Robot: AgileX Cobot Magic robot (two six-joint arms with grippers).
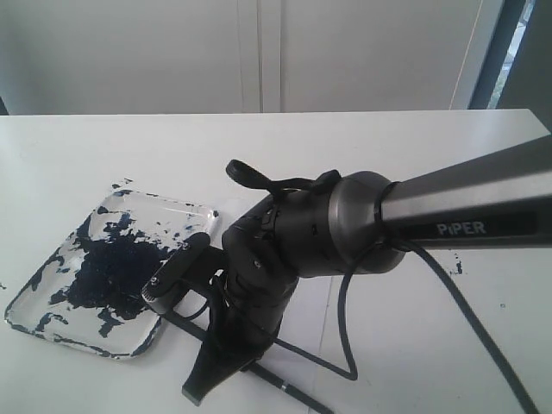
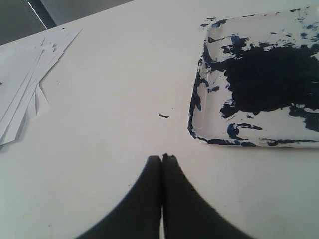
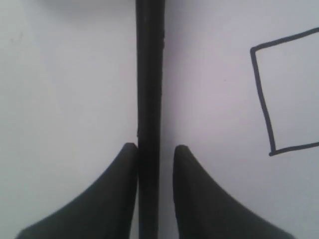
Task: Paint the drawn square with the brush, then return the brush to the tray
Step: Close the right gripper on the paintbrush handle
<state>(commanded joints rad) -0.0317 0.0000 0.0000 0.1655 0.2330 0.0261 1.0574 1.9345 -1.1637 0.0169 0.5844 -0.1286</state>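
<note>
On the right wrist view, closest to me, the right gripper (image 3: pixel 155 148) has its jaws parted and set on either side of the brush (image 3: pixel 148 74). One finger (image 3: pixel 127 164) looks to be against the black shaft. A thin pale strip shows between the shaft and the other finger, so I would not call this a firm grip, though the angle is poor. The brush runs straight away from the jaws across a white surface (image 3: pixel 70 89). Off to one side of it, well apart, is the drawn square (image 3: pixel 289 94), a dark outline with its inside bare white.

On the left wrist view, the left gripper (image 2: pixel 162 160) has its two black fingers pressed together with nothing between them, above the white table (image 2: pixel 99 149). Just past them is a small dark paint speck (image 2: pixel 163 115). Beyond that is the near corner of the tray (image 2: pixel 195 130), clear plastic smeared with blue-black paint. A loose fan of white papers (image 2: pixel 25 89) lies farther off.

In the exterior view the right arm (image 1: pixel 466 207) reaches across the middle. Its gripper points down just beside the tray's near corner, with the brush on the table there, outside the tray.
</note>
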